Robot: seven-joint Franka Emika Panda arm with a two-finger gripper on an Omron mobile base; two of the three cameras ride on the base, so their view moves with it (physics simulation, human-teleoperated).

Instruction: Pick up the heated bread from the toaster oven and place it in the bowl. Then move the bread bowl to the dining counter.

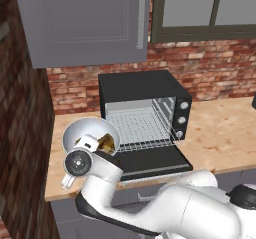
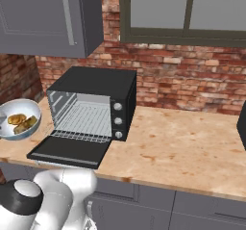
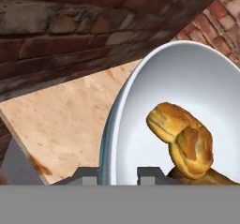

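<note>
The gripper has its fingertips pinched on the rim of the bowl, one inside and one outside. That rim is the sensible hold: the bowl looks rigid, glossy and likely slippery, so a tilt could make it slide or spill. The heated bread lies loose inside, light and soft, golden-orange and bun-like. The bowl is held above the counter's left end, beside the open toaster oven, its rack bare.
</note>
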